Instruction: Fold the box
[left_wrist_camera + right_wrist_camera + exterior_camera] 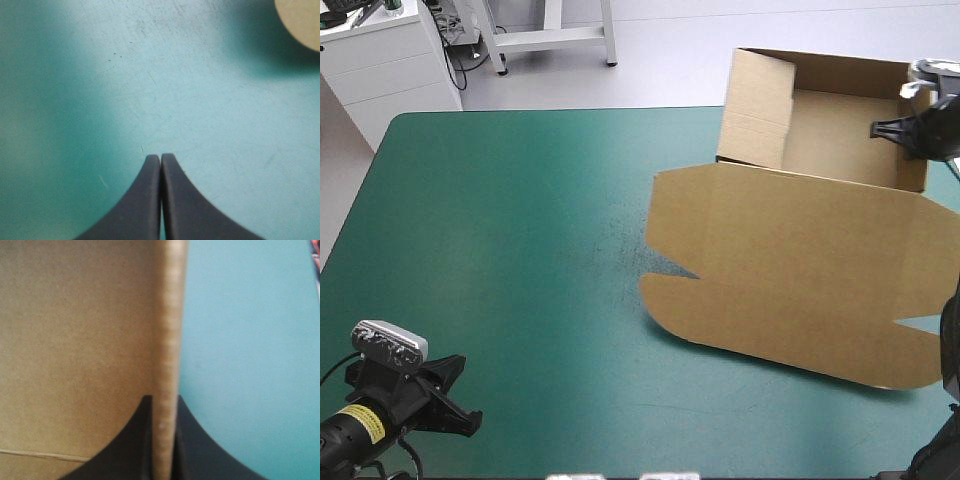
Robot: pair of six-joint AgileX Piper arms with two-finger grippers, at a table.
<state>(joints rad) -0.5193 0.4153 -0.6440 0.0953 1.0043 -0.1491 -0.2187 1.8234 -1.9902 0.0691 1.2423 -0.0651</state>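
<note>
Brown cut-board box (790, 270) on far-right part of teal-green counter (500, 230): open tray w/ walls raised, lid flat toward near edge. Clenched on tray's right wall: right gripper (163, 401), board edge betw. black fingers. Clenched on nothing: left gripper (160, 156), over bare cover at near-left corner, well apart from box. Yellow sticker (360, 424) on left arm, print too small to read. Fine scratches, dark scuffs (620, 240) mid-counter.

You have one brown box (790, 265), one teal-green worktop (520, 230), and two grippers: the left gripper (161, 158) and the right gripper (885, 128).
</note>
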